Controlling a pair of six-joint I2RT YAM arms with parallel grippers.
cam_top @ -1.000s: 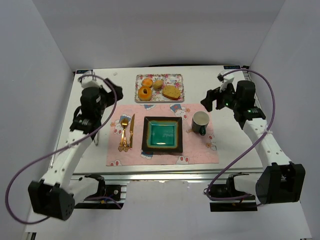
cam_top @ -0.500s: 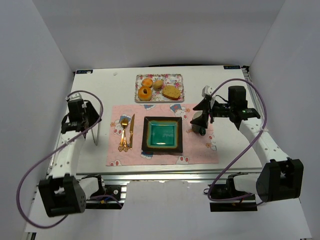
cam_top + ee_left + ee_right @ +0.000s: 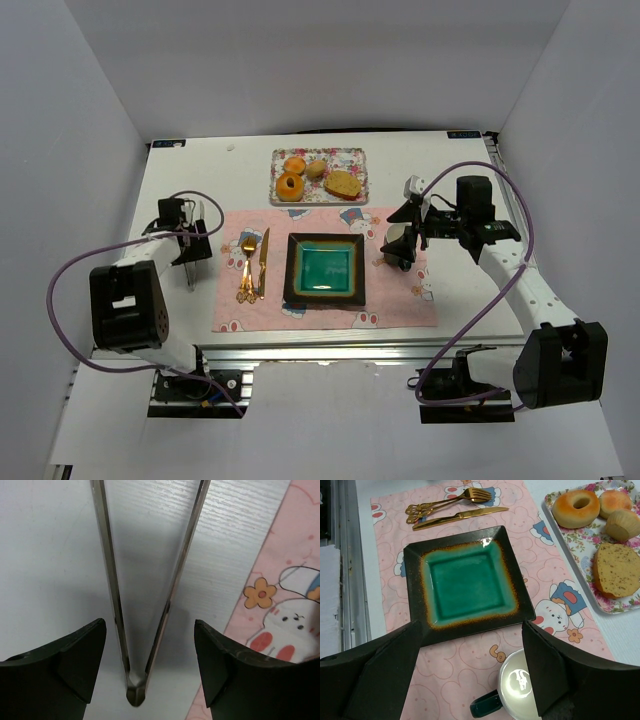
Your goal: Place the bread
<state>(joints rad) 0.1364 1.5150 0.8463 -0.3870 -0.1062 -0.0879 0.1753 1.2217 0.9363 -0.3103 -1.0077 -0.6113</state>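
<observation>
Top external: all four bread pieces sit on the floral rectangular tray (image 3: 358, 158) at 12 o'clock of the square dark-rimmed teal ceramic plate (image 3: 325, 240); small round pale-golden bun (image 3: 316, 168) is mid-tray, oval golden-brown toasted slice (image 3: 343, 184) just beside it at its 4 o'clock; golden ring doughnut (image 3: 290, 187) at the bun's 8 o'clock, darker orange round bun (image 3: 294, 165) at its 9; plate sits on the pink cartoon-print placemat (image 3: 400, 300); gold fork (image 3: 247, 262) and gold knife (image 3: 263, 258) lie side by side at the plate's 9 o'clock; dark green mug with white inside (image 3: 400, 240) at the plate's 3 o'clock; right gripper (image 3: 403, 228) hangs above the mug, well apart from the tray; right wrist view shows its jaws spread wide with nothing in them, the plate's near rim framed between them, bun and slice off at 2 o'clock, untouched; left gripper (image 3: 192, 243) is at the placemat's 9 o'clock, off the mat, over thin metal tongs (image 3: 190, 270) lying on the white table (image 3: 470, 290); left wrist view: jaws wide, the tongs' hinge end between the fingers (image 3: 75, 655), neither finger touching the tongs.
</observation>
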